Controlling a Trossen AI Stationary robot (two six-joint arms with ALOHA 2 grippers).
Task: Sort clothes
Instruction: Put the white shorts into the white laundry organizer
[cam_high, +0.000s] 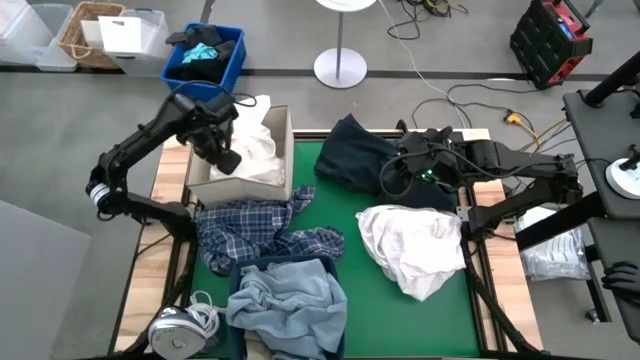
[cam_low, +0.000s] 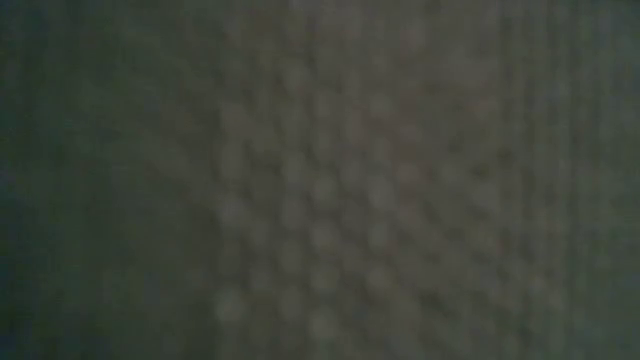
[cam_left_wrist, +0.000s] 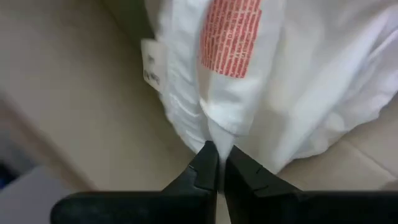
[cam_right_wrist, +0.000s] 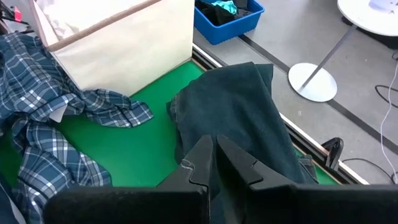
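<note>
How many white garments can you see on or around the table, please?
2: one white shirt in the beige box under the left tool, one white garment on the green mat, right side. More may be buried.

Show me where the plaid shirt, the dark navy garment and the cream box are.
plaid shirt (cam_high: 262, 232): high view, its crumpled middle.
dark navy garment (cam_right_wrist: 239, 106): right wrist view, its flat upper part.
cream box (cam_high: 284, 130): high view, its right wall.
</note>
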